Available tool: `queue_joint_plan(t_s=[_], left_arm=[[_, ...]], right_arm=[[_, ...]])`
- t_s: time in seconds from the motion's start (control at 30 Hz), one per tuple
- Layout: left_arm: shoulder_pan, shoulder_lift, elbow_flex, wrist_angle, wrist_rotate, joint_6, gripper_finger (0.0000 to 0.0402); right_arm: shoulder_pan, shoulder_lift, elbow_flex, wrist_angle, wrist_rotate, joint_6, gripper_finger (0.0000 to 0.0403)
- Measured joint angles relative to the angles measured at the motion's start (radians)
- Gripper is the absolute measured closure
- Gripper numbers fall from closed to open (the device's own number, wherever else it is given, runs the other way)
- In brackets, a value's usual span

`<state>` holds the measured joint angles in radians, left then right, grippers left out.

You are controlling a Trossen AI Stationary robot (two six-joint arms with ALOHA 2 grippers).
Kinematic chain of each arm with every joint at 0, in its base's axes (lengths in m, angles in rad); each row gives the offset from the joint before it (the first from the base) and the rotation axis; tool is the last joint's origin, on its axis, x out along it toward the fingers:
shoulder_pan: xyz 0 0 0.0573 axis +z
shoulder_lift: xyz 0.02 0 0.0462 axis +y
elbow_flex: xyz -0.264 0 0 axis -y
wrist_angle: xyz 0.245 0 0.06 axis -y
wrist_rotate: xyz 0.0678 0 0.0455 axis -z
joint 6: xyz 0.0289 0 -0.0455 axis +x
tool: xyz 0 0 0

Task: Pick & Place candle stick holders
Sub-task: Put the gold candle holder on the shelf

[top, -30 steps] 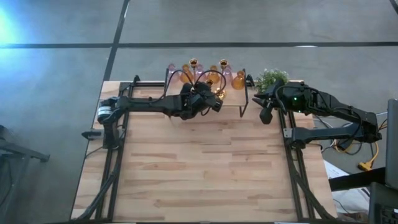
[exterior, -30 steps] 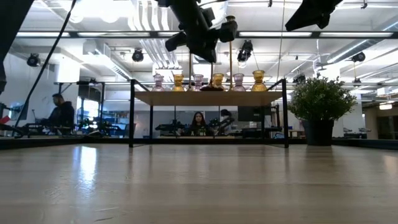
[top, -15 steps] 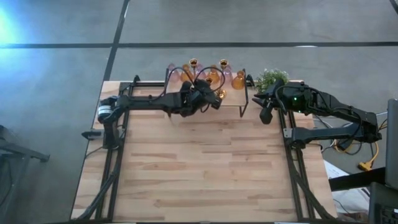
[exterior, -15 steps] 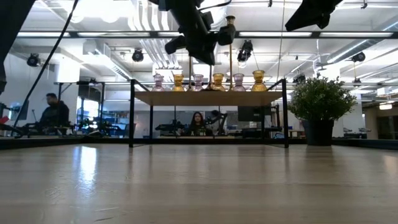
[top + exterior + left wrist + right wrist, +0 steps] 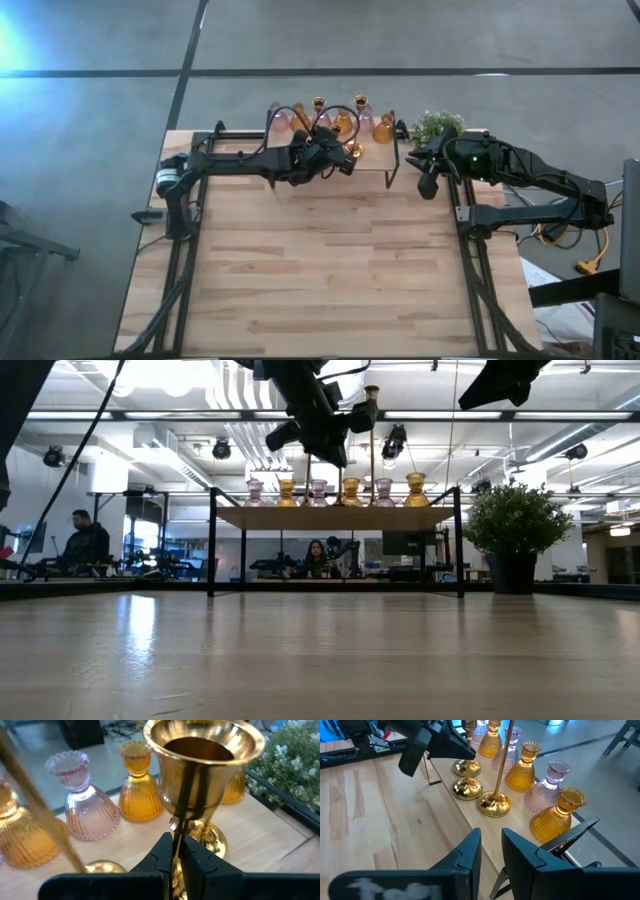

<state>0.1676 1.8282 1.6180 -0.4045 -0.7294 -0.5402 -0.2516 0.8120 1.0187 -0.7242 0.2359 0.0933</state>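
Several bell-shaped glass holders, amber and pink, stand on their wide bases in a row on a raised wooden shelf at the table's far edge. Three gold candlesticks are with them. My left gripper is over the shelf, shut on one gold candlestick, which also shows in the low view. The other two gold candlesticks rest on their round bases. My right gripper is open and empty, high beside the shelf's right end. My left gripper pinches the gold candlestick's thin stem between its two fingers, just below the cup. The fingers lie across the stem, slanting down from the table's near-left side. The candlestick stands upright. Its base still rests on the shelf.
A green potted plant stands at the shelf's right end, close to my right gripper. The shelf's black frame legs stand on the table. The wooden table stretches toward the near edge. People sit in the room behind.
My left gripper, still shut on the stem, has hardly moved over the shelf.
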Motion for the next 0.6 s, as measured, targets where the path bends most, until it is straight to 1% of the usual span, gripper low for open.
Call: queue_joint_plan(t_s=[0.13, 0.6], left_arm=[[-0.001, 0.000, -0.002, -0.004, 0.005, -0.004, 0.0383], [0.000, 0.000, -0.002, -0.006, 0.006, 0.009, 0.0383]], right_arm=[[0.000, 0.000, 0.000, 0.000, 0.000, 0.000, 0.0334], [0.000, 0.000, 0.000, 0.000, 0.000, 0.000, 0.0314]])
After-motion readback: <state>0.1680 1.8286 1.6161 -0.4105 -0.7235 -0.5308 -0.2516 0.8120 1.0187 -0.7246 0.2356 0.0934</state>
